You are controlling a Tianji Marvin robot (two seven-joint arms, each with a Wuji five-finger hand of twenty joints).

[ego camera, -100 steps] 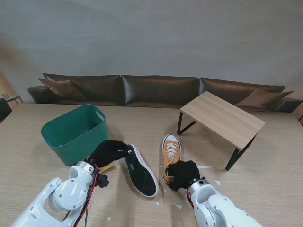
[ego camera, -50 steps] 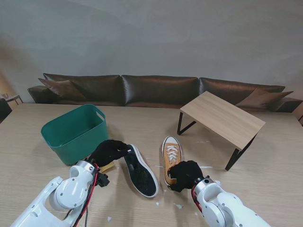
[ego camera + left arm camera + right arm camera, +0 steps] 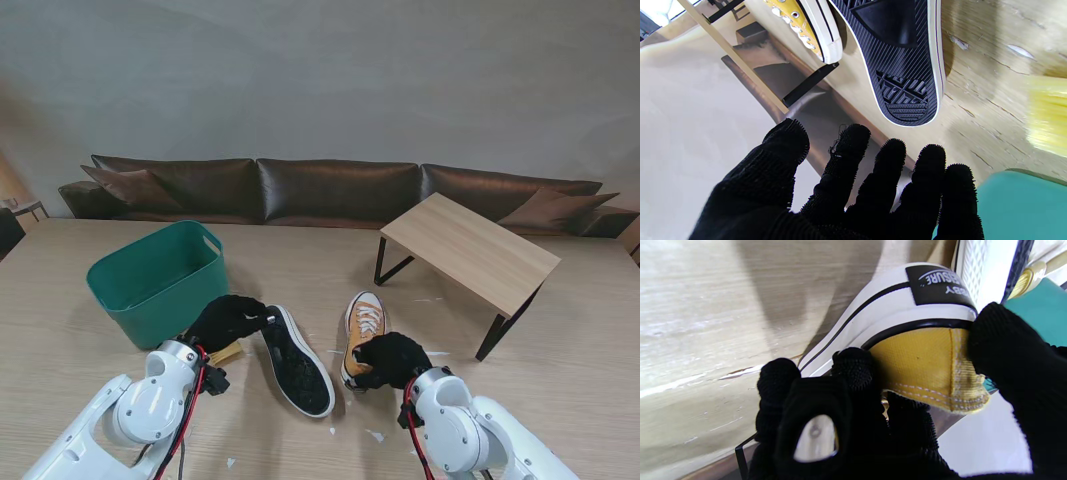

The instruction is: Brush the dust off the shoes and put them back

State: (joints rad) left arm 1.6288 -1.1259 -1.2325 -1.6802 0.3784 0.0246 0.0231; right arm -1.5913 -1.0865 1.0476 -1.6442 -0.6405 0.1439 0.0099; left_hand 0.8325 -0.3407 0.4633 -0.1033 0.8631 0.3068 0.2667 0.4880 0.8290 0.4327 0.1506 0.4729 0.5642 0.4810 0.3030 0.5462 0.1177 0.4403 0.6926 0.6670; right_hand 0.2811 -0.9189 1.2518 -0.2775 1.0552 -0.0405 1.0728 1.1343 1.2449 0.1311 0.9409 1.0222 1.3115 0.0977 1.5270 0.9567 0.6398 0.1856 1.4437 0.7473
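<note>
Your right hand (image 3: 388,361) clamps the yellow shoe's (image 3: 363,322) heel, while your left hand (image 3: 228,320) hovers spread beside the overturned shoe (image 3: 295,362).

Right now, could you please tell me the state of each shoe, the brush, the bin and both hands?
Yellow shoe: heel being lifted off the table, gripped by the right hand.
Overturned shoe: lying sole up, untouched.
Brush: lying on the table beside the bin, not held.
Green bin: upright, nothing visible inside.
Left hand: open, fingers spread, holding nothing.
Right hand: shut on the yellow shoe's heel.
</note>
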